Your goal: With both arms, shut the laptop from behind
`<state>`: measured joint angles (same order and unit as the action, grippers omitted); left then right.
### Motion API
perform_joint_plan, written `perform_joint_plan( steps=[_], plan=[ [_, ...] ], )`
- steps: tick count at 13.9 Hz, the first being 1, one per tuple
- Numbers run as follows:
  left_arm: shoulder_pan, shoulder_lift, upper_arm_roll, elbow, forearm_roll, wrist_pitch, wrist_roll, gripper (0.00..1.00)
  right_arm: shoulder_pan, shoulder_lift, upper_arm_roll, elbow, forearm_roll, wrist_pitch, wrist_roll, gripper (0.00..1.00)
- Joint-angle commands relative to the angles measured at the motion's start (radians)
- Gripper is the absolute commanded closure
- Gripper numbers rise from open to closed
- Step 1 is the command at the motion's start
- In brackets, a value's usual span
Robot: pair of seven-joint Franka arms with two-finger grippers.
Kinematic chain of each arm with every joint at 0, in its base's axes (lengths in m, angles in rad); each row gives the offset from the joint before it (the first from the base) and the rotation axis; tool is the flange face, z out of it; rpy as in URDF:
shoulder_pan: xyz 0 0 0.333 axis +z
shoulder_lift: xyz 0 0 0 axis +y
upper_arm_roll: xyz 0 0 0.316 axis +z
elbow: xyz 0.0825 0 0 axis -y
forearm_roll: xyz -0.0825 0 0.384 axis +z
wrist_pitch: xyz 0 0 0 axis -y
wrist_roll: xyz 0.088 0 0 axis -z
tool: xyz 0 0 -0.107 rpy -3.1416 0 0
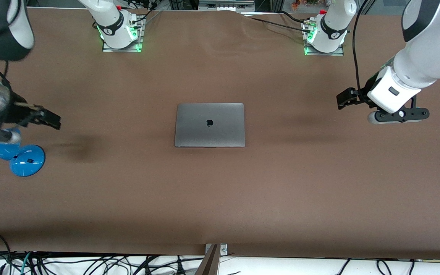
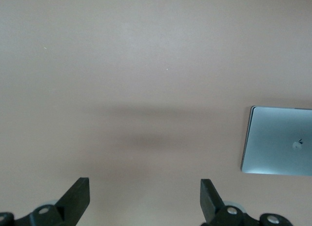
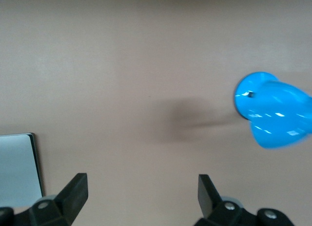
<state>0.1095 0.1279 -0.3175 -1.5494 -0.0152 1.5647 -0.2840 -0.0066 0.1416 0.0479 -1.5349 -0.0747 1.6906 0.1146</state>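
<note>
Cables (image 1: 90, 263) are lying tangled along the bench edge nearest the front camera, beside a small metal bracket (image 1: 215, 250) fixed at the middle of that edge. Farther in, a blue lamp (image 1: 23, 158) is standing by the right arm's end of the table (image 1: 220, 198), which is covered in a brown sheet. Next, at the middle of the bench, the laptop (image 1: 209, 125) is lying flat with its lid fully down and the dark logo facing up; nothing is touching it. The right gripper (image 1: 50, 119) is hanging in the air over bare tabletop at the right arm's end, just above the lamp, with its two fingers (image 3: 73, 194) spread wide apart and holding nothing. The left gripper (image 1: 344, 98) is hanging over bare tabletop at the left arm's end, well apart from the laptop, its fingers (image 2: 75, 196) likewise spread wide and empty. Along the bench edge farthest from the front camera, the two green-lit arm bases (image 1: 120, 34) are sitting bolted down on metal plates.
</note>
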Motion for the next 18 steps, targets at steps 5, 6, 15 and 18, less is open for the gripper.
perform_joint_plan(
  steps=[5,6,15,18],
  plan=[
    [-0.134,-0.076,0.190,-0.029,0.044,-0.055,0.144,0.00,0.073,-0.168,-0.117,-0.096,0.021,-0.103,-0.042,0.00],
    [-0.136,-0.086,0.190,-0.029,0.044,-0.057,0.161,0.00,0.074,-0.166,-0.125,-0.096,0.024,-0.101,-0.046,0.00],
    [-0.175,-0.119,0.225,0.000,0.032,-0.072,0.161,0.00,0.091,-0.139,-0.118,-0.088,0.036,-0.081,-0.044,0.00],
    [-0.175,-0.113,0.222,0.000,0.032,-0.063,0.163,0.00,0.091,-0.139,-0.118,-0.088,0.050,-0.083,-0.044,0.00]
  ],
)
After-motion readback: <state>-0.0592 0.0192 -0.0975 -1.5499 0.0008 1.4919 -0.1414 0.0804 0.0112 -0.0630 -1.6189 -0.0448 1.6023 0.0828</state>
